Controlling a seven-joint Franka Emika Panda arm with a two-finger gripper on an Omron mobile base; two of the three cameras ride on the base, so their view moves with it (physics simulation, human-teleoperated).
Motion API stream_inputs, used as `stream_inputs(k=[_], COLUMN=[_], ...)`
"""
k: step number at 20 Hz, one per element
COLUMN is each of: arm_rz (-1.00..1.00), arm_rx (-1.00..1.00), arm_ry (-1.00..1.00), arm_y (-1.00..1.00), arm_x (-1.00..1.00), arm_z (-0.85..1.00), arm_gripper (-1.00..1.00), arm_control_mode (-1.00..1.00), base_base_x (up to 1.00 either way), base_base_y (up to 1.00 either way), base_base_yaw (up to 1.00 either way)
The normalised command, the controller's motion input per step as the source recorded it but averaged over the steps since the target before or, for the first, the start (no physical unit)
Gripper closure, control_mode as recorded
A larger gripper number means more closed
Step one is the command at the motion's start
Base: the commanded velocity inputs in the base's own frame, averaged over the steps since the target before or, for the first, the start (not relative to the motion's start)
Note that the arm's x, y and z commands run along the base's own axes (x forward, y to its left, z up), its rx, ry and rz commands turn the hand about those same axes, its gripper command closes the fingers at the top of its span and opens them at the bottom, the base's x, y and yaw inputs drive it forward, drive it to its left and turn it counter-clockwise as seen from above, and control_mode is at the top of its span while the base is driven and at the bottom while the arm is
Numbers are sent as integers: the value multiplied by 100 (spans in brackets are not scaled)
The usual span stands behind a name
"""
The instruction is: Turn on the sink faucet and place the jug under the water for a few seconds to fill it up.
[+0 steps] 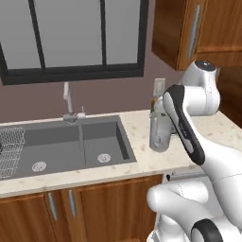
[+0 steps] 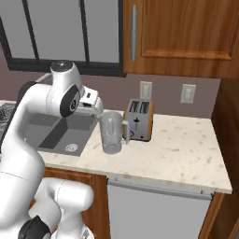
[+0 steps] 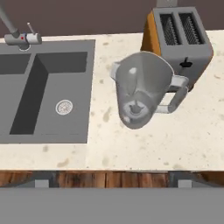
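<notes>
On the speckled counter (image 2: 182, 149), just right of the sink (image 1: 71, 142), the jug (image 3: 142, 89) stands upright and open-mouthed, its handle turned toward the toaster (image 3: 181, 39). From above, the handle looks to reach right up to the toaster's grey front, though I can't say whether the two touch. The jug sits nearer the counter's front edge than the toaster does, and its pour lip points toward the sink.

The robot's hand hangs above the jug, looking down into it. The gripper's fingers aren't anywhere I can make out, so whether they are apart or together, I cannot tell. From the left side, the arm's dark-banded forearm crosses just in front of the jug (image 1: 159, 130).

Beyond the jug, to its sink side, the near basin shows a round silver drain (image 3: 64, 106), and a ridge divides it from the second basin. A wire rack (image 1: 9, 151) sits at the far left end of the sink.

Behind the sink, against the wall, the faucet (image 1: 68, 101) rises slim and grey, with a small lever and a red mark at its base (image 3: 22, 38). No stream falls from its spout.

Further back, behind the toaster, two wall outlets (image 2: 146, 89) sit under the wooden cabinet (image 2: 182, 32), and a dark-framed window (image 1: 71, 38) spans the wall above the sink.
</notes>
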Motion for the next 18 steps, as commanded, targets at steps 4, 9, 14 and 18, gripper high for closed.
stream_inputs(k=[4, 9, 14, 18], arm_rz=[0, 0, 0, 0], arm_rx=[0, 0, 0, 0], arm_ry=[0, 0, 0, 0], arm_y=[0, 0, 0, 0], arm_x=[0, 0, 0, 0], arm_z=[0, 0, 0, 0], arm_gripper=[-100, -100, -100, -100], arm_control_mode=[100, 100, 100, 100], base_base_x=[1, 19, 28, 41], base_base_y=[90, 26, 12, 18], base_base_yaw=[0, 0, 0, 0])
